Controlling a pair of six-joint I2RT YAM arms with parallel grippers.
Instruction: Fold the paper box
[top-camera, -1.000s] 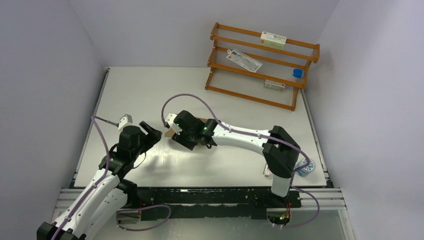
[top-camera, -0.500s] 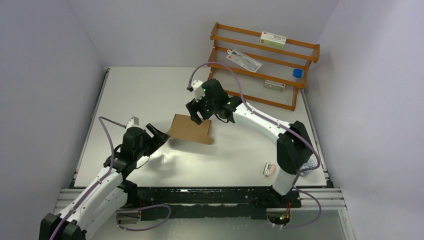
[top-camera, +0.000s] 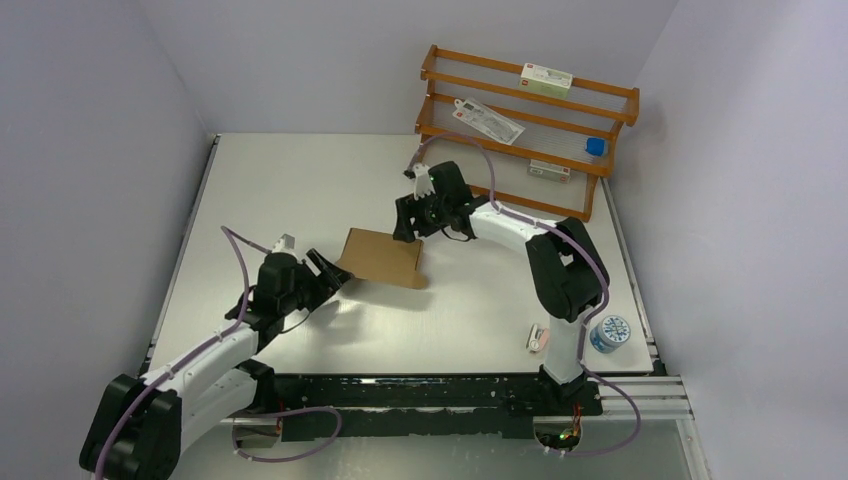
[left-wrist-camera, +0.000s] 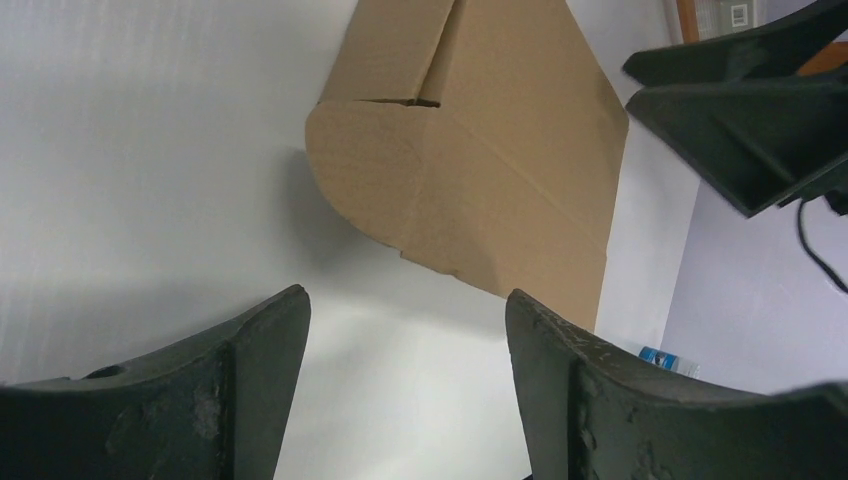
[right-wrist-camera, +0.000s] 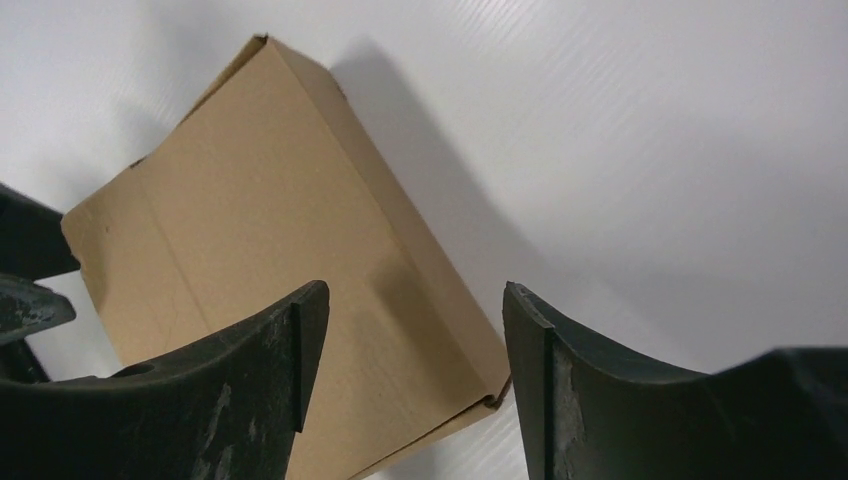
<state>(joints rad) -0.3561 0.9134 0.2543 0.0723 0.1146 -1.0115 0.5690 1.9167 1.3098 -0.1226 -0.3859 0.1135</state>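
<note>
Seemingly near its end, the fold has the paper box (top-camera: 382, 258) lying on the worktop (top-camera: 260, 180), in front of the wooden rack (top-camera: 520, 130) and to its left. From above, the right fingers (top-camera: 404, 228) hover spread and empty between rack and box. The left fingers (top-camera: 328, 268), likewise spread and empty, sit at the box's end farthest from the rack. Left wrist view: plain brown cardboard, with a rounded flap over that end and a short slit beside it. To seat the flap well, I would steady the rack-side edge before pressing. Right wrist view: a low, not yet closed carton with crisp corners.
</note>
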